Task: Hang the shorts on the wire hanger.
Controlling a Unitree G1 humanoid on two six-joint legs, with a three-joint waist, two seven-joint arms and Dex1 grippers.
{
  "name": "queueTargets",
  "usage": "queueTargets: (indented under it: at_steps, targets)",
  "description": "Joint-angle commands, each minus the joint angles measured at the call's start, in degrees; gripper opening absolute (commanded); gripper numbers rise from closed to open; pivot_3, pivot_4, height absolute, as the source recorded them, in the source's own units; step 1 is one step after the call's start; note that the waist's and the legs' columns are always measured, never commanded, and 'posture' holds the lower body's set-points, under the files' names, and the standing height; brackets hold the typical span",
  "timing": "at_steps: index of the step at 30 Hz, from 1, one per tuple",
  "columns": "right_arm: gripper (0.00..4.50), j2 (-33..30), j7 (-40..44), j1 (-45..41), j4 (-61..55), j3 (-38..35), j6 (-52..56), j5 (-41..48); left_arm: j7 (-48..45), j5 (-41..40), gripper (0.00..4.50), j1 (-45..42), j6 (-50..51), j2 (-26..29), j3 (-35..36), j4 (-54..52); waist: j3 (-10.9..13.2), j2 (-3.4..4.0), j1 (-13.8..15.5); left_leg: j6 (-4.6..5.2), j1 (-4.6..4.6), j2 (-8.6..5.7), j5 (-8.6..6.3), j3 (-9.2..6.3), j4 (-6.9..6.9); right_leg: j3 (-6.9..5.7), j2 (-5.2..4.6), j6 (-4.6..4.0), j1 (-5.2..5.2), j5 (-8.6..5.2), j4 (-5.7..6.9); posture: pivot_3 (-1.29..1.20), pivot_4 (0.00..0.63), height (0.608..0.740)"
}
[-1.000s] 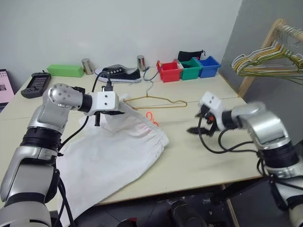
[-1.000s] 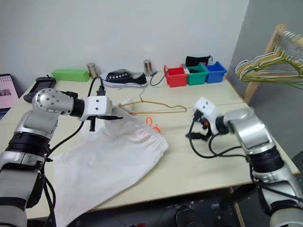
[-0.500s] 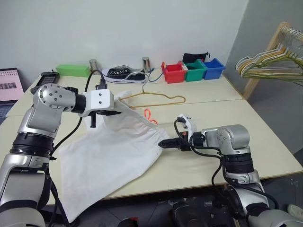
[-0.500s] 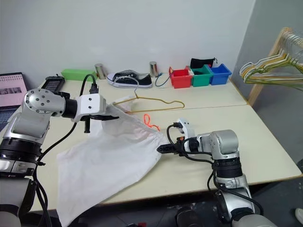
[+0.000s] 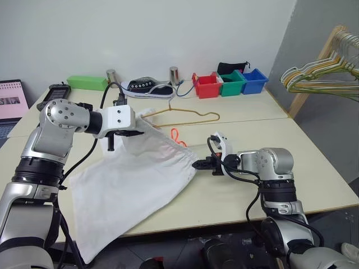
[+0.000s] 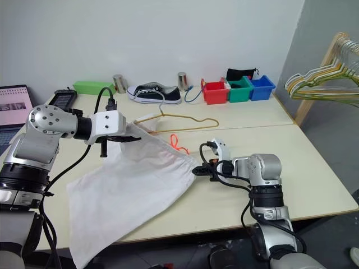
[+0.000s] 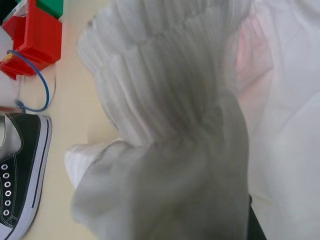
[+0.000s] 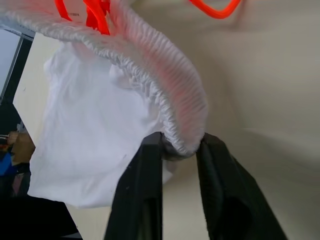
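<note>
My right fingers (image 8: 172, 150) pinch the gathered elastic waistband of the shorts (image 5: 134, 179), thin white cloth with fine ribs and a faint pink tint. My left fingers (image 5: 134, 130) are clenched on the other waistband corner, I think, though cloth hides them. The shorts slope down to the pale table (image 5: 314, 168) and over its front edge. The thin yellow wire hanger (image 5: 188, 116) is tilted behind them. I can read no label.
</note>
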Motion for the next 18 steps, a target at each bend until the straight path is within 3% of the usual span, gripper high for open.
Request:
queueTargets:
  at_steps: [1, 6, 12, 15, 18]
  targets:
    - [0.01, -0.17, -0.23, -1.93, -0.85, -0.67, -1.44, 2.48, 0.79, -1.29, 0.08, -0.63, 0.27, 1.31, 2.58, -1.9, 0.0, 0.0, 0.01, 0.0, 0.0, 0.0, 0.0, 0.0, 0.0, 0.0, 0.0, 0.0, 0.0, 0.0, 0.0, -0.15, 0.026, 0.74]
    - [0.01, -3.76, 2.39, -1.69, -4.31, 4.82, -6.14, 3.06, 0.86, -1.39, 0.08, -0.13, 0.38, 2.1, 3.1, -1.91, 0.01, 0.02, 0.02, 0.0, 0.0, 0.0, 0.0, 0.01, -0.01, 0.01, 0.0, 0.0, 0.0, 0.0, -0.02, -0.15, 0.028, 0.74]
    - [0.01, -21.0, 7.76, -0.5, -9.12, 21.48, -28.62, -8.32, -2.73, -4.25, 0.08, 4.26, 4.45, 5.33, 4.57, -5.8, 0.04, 0.06, 0.12, 0.0, -0.06, 0.03, 0.0, 0.06, -0.05, 0.03, 0.0, -0.01, -0.03, -0.01, -0.18, -0.16, 0.031, 0.74]
    - [0.01, -26.94, 9.68, -1.49, -6.73, 24.25, -38.13, -12.62, -4.84, -6.43, 0.08, 6.72, 7.04, 6.76, 5.04, -8.48, 0.04, 0.06, 0.13, 0.0, -0.1, 0.02, -0.01, 0.13, -0.11, 0.03, -0.03, -0.02, -0.03, -0.02, -0.38, -0.16, 0.031, 0.74]
    - [0.01, -28.7, 10.47, -2.79, -4.63, 25.01, -43.05, -14.64, -4.91, -7.69, 0.08, 7.57, 8.03, 6.58, 5.28, -9.46, 0.03, 0.05, 0.04, 0.0, -0.14, 0.05, -0.01, 0.14, -0.14, 0.03, -0.02, -0.02, -0.03, -0.02, -0.47, -0.17, 0.028, 0.74]
